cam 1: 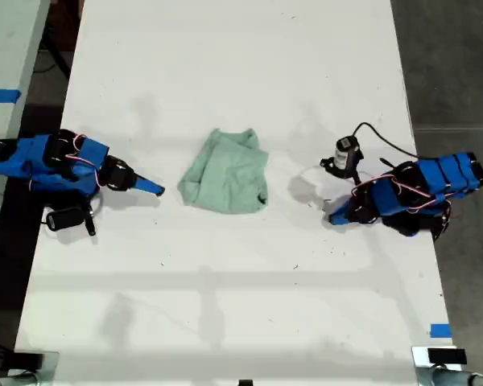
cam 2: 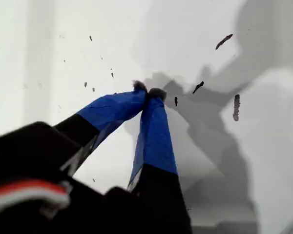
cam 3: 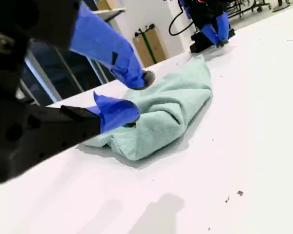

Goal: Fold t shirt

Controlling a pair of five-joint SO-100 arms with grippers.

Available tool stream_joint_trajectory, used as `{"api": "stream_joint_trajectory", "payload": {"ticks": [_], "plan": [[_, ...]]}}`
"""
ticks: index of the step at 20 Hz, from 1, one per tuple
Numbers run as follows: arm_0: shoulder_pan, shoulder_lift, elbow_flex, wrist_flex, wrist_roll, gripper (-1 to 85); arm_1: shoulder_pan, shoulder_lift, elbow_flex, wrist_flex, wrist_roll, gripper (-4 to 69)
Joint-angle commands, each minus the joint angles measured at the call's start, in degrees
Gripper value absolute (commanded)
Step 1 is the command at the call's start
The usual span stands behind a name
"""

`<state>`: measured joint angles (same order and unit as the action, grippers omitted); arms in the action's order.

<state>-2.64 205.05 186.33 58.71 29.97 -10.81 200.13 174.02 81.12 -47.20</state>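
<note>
The pale mint-green t shirt (cam 1: 225, 173) lies in a crumpled, roughly folded bundle at the middle of the white table (cam 1: 225, 305). My second gripper (cam 1: 153, 189) is on the exterior view's left, low over the table, with its tip a short way from the shirt's edge. Its blue fingers (cam 3: 115, 112) stand apart around the second gripper (cam 3: 136, 95), open and empty, with the t shirt (cam 3: 171, 107) just beyond. My first gripper (cam 1: 334, 217) is on the exterior view's right and points down at bare table. The first gripper (cam 2: 147, 90) is shut, tips touching, and holds nothing.
A black cable (cam 1: 378, 137) loops behind the arm on the exterior view's right. Blue tape (cam 1: 439, 330) marks the table near the exterior view's lower right. Another table (cam 1: 4, 72) stands at the exterior view's left. Dark specks (cam 2: 223, 41) dot the table surface.
</note>
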Motion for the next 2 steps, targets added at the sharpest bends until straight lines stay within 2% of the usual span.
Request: {"api": "stream_joint_trajectory", "payload": {"ticks": [1,2], "plan": [[-0.5,0.4,2.3,-0.8,0.4,6.4,0.4,0.4,2.6,-1.6,-0.8,1.2],[-0.5,0.4,2.3,-0.8,0.4,6.4,0.4,0.4,2.6,-1.6,-0.8,1.2]]}}
